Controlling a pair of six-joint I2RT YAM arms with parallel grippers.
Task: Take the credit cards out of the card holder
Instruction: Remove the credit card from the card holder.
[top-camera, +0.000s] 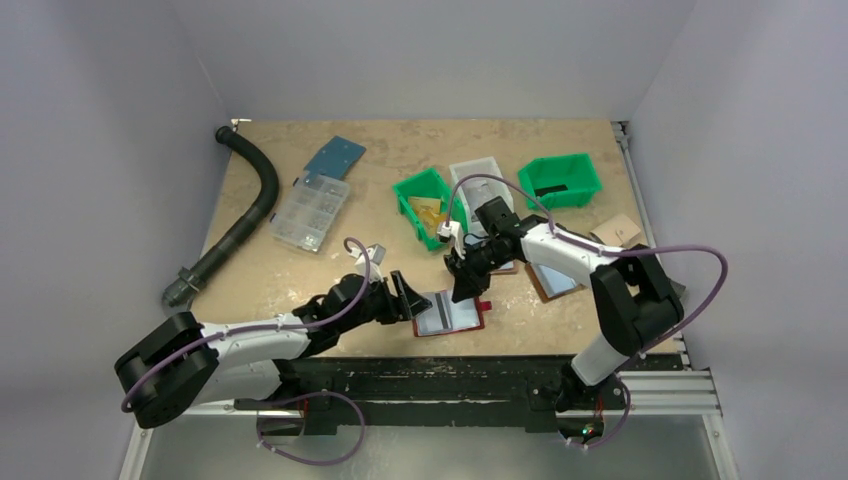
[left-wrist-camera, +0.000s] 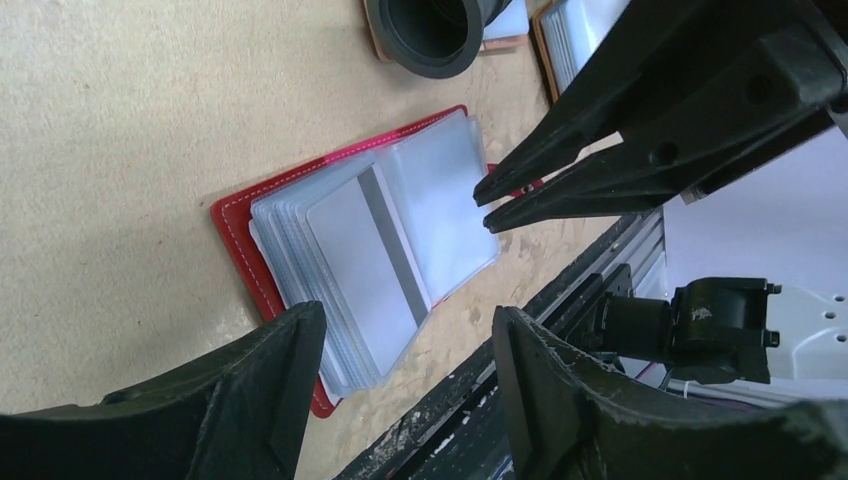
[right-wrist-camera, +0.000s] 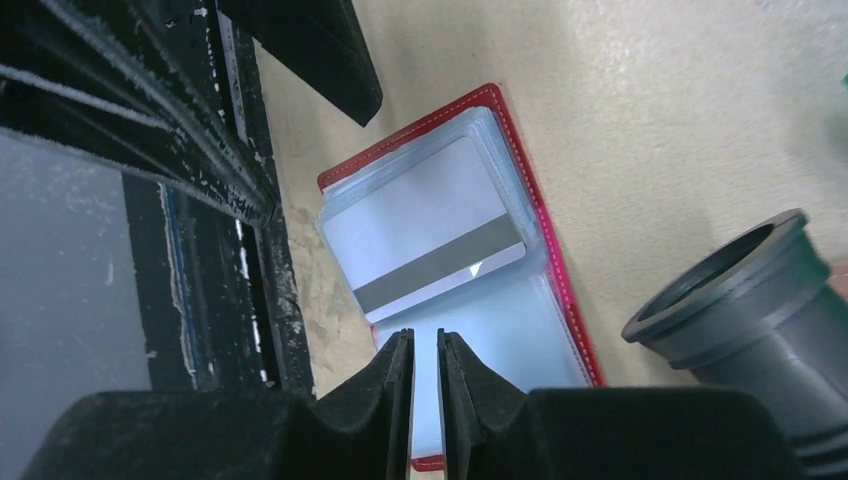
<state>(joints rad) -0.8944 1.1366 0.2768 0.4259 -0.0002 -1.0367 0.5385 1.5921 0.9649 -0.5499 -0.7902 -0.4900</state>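
Beige table (top-camera: 300, 280), near edge: holder (top-camera: 450, 315) lies open.
Red cover, pale shiny pockets, striped grey card (left-wrist-camera: 365, 265) on top; left gripper (left-wrist-camera: 405, 315) released beside it, right gripper (right-wrist-camera: 425, 338) almost clenched at pocket edge, grip unclear.

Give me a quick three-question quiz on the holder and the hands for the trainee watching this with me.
1. True or false: the card holder lies closed.
2. The stripe on the top card is: A dark grey, B red, C green.
3. Fill in: the left hand has its jaws ____.
Key: 1 false, it lies open; 2 A; 3 open.
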